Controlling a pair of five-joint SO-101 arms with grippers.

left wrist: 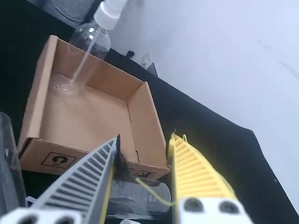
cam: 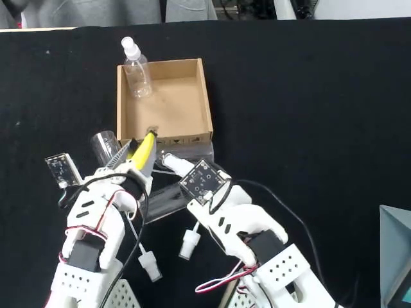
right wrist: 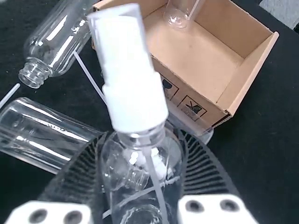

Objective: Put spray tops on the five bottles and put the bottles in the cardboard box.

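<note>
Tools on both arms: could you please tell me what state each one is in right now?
Left tool: open, holding nothing.
Right tool: closed on a bottle with its spray top on.

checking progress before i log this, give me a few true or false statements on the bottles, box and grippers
1. A bottle with a spray top stands in the box. True.
2. The right gripper is empty. False: it is shut on a capped bottle.
3. Three loose spray tops lie on the table. True.
4. The left gripper is clamped on a bottle. False: it is open, by the box's near wall.
</note>
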